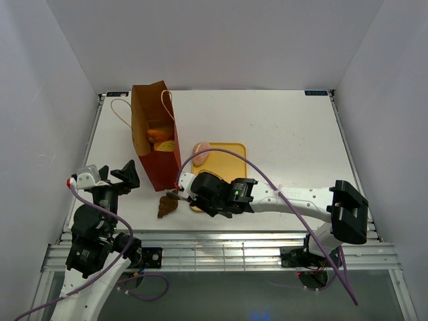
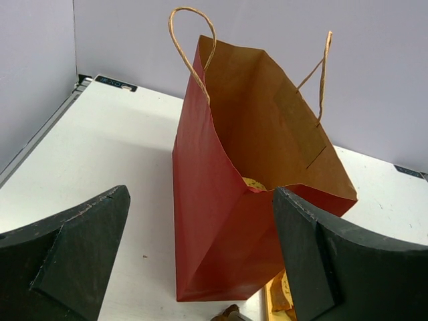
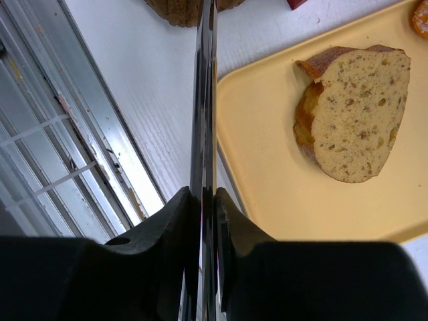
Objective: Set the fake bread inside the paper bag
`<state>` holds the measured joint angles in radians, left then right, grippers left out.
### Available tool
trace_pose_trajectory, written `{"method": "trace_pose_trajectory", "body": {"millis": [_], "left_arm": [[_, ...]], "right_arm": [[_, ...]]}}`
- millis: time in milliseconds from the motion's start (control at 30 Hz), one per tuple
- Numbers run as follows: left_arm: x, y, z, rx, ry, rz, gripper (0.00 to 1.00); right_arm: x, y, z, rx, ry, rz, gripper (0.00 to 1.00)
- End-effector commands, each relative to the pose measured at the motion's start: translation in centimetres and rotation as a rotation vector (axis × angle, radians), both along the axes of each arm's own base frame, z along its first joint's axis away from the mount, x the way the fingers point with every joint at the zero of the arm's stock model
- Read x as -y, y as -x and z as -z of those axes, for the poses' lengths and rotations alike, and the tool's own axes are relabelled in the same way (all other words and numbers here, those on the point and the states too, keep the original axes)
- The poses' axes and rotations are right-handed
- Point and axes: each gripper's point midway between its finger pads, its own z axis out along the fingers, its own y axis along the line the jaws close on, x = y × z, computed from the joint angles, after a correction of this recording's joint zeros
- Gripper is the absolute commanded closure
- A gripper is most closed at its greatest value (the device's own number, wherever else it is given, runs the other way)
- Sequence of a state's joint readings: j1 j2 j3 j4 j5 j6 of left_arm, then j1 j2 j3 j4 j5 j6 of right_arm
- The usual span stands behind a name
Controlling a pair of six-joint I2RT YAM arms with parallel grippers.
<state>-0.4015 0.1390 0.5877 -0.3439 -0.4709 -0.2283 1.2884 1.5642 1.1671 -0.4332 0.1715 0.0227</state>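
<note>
The reddish-brown paper bag (image 1: 155,144) stands open at the table's left, with orange and yellow bread pieces (image 1: 161,137) inside. My left gripper (image 1: 124,176) is open and empty just left of the bag (image 2: 221,221). My right gripper (image 1: 183,188) is shut on silver tongs (image 3: 206,100). The tongs' tips reach a brown croissant (image 1: 167,206) lying on the table in front of the bag. A speckled slice (image 3: 354,124) lies on the yellow tray (image 3: 281,194). A pink oval roll (image 1: 201,148) sits at the tray's far left corner.
The yellow tray (image 1: 231,160) lies right of the bag, partly under my right arm. The table's near edge and metal rails (image 1: 221,241) run close below the croissant. Grey walls close the left, far and right sides.
</note>
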Motion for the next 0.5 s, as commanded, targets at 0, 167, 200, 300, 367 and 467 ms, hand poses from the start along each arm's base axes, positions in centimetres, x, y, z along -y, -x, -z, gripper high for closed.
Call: {"method": "trace_pose_trajectory", "body": {"millis": [0, 167, 200, 300, 367, 467], "left_arm": [[0.1, 0.0, 0.3, -0.005, -0.005, 0.006, 0.02], [0.1, 0.0, 0.3, -0.003, -0.005, 0.006, 0.02], [0.1, 0.0, 0.3, -0.003, -0.005, 0.006, 0.02], [0.1, 0.0, 0.3, -0.005, -0.005, 0.006, 0.02], [0.1, 0.0, 0.3, -0.005, -0.005, 0.006, 0.02], [0.1, 0.0, 0.3, -0.003, -0.005, 0.006, 0.02]], "right_arm": [[-0.8, -0.6, -3.8, 0.047, -0.065, 0.025, 0.79], [-0.1, -0.7, -4.9, 0.054, -0.092, 0.051, 0.77], [-0.1, -0.6, -5.1, 0.052, -0.099, 0.048, 0.73], [-0.4, -0.3, -5.5, 0.04, -0.12, 0.037, 0.64], [-0.7, -0.1, -5.4, 0.029, -0.123, 0.028, 0.61], [-1.1, 0.2, -5.2, 0.016, -0.121, 0.005, 0.59]]}}
